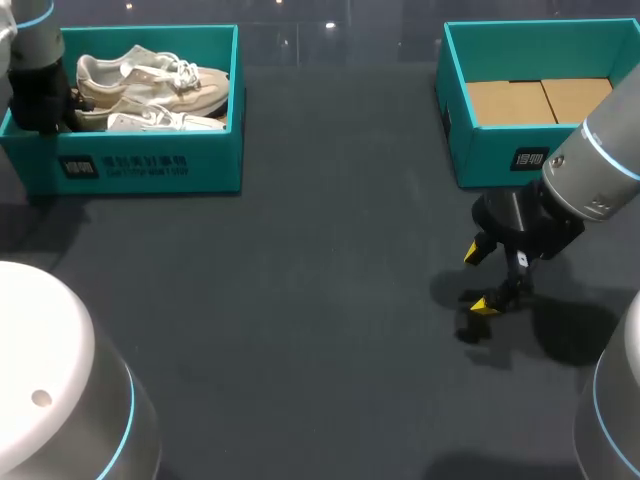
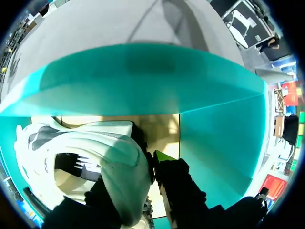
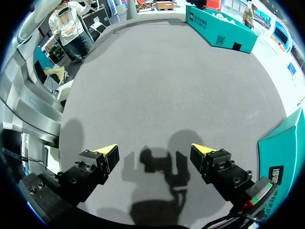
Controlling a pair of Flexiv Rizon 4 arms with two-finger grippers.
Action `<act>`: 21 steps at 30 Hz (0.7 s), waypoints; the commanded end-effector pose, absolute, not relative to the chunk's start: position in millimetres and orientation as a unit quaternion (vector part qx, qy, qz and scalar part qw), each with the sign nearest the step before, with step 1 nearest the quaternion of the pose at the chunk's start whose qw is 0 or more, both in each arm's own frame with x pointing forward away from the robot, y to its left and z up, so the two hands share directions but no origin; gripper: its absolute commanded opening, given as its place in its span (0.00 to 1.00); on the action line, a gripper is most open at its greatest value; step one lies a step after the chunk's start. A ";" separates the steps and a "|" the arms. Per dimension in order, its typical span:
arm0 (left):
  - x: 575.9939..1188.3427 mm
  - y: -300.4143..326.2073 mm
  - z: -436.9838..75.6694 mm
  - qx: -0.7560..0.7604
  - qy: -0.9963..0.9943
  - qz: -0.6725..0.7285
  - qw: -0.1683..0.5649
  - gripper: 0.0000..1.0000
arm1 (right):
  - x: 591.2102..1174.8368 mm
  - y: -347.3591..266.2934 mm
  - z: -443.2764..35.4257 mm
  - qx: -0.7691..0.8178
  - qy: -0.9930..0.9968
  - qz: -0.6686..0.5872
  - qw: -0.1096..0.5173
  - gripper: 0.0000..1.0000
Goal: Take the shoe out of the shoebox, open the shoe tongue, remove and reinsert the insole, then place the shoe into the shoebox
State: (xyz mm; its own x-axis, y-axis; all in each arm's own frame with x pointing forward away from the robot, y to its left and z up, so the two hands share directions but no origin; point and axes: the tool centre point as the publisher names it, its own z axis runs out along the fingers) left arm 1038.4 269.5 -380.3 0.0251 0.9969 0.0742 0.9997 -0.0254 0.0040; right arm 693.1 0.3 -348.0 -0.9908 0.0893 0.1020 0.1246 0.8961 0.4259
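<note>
Left gripper (image 2: 133, 183): lowered into the left shoebox (image 1: 150, 165), at the heel end of the cream sneaker (image 2: 95, 152). In the left wrist view the sneaker's heel fills the space at the gripper, with one yellow tip showing just beside its edge. Whether the heel is actually clamped cannot be told. Ahead of the gripper are the brown cardboard liner (image 2: 164, 126) on the box floor and the teal far wall.

Left shoebox: teal, open-topped, standing at the far left of the table (image 1: 300, 300). It holds the cream sneaker and, on the near side against it, a second sneaker (image 1: 165, 122) that is whiter. Both lie lengthwise with toes pointing toward the table's middle. The left arm (image 1: 30, 40) comes down over the box's outer end.

Right gripper (image 1: 480, 278): spread wide and holding nothing, with both yellow tips pointing down at bare table. It hangs just in front of the right shoebox (image 1: 490, 150), apart from it. In the right wrist view its shadow (image 3: 162, 167) lies on the grey surface between the tips, and a teal corner of that box shows beside the gripper.

Right shoebox: teal, open-topped, at the far right of the table, with only its brown cardboard floor (image 1: 540, 100) showing inside. It stands well apart from the left shoebox, with dark grey table between them.
</note>
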 end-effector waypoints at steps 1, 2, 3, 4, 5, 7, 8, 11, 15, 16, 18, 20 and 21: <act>1036.8 269.3 -376.9 -0.715 -0.698 -0.031 0.022 0.00 | 691.4 0.3 -348.4 -0.055 -0.973 -0.220 0.038 1.00; 1036.7 269.9 -376.0 -0.715 -0.698 -0.032 0.021 0.00 | 691.4 0.3 -348.4 -0.055 -0.973 -0.220 0.038 1.00; 1036.4 270.6 -375.1 -0.715 -0.698 -0.033 0.021 0.00 | 691.4 0.3 -348.4 -0.055 -0.973 -0.220 0.038 1.00; 1036.1 271.5 -374.2 -0.715 -0.698 -0.033 0.020 0.00 | 691.4 0.3 -348.4 -0.055 -0.973 -0.220 0.038 1.00; 1035.5 272.9 -372.9 -0.715 -0.698 -0.034 0.019 0.00 | 691.4 0.3 -348.4 -0.055 -0.973 -0.220 0.038 1.00; 1034.2 275.6 -369.6 -0.717 -0.696 -0.035 0.015 0.00 | 691.4 0.3 -348.4 -0.055 -0.973 -0.220 0.038 1.00; 1033.5 276.9 -367.4 -0.718 -0.695 -0.036 0.012 0.00 | 691.4 0.3 -348.4 -0.055 -0.973 -0.220 0.038 1.00; 1032.4 281.7 -359.9 -0.722 -0.690 -0.038 0.001 0.00 | 691.4 0.3 -348.4 -0.055 -0.973 -0.220 0.038 1.00; 1030.9 286.2 -348.6 -0.722 -0.691 -0.033 -0.016 0.00 | 691.4 0.3 -348.4 -0.055 -0.973 -0.220 0.038 1.00; 1030.9 286.9 -345.5 -0.721 -0.692 -0.033 -0.019 0.00 | 691.4 0.3 -348.4 -0.055 -0.973 -0.220 0.038 1.00; 1032.0 287.8 -336.9 -0.719 -0.694 -0.030 -0.023 0.00 | 691.4 0.3 -348.4 -0.055 -0.973 -0.220 0.038 1.00; 1033.0 288.1 -326.7 -0.716 -0.696 -0.035 -0.032 0.00 | 691.4 0.3 -348.4 -0.055 -0.973 -0.220 0.038 1.00; 1033.6 288.0 -320.6 -0.716 -0.696 -0.038 -0.036 0.00 | 691.4 0.3 -348.4 -0.055 -0.973 -0.220 0.038 1.00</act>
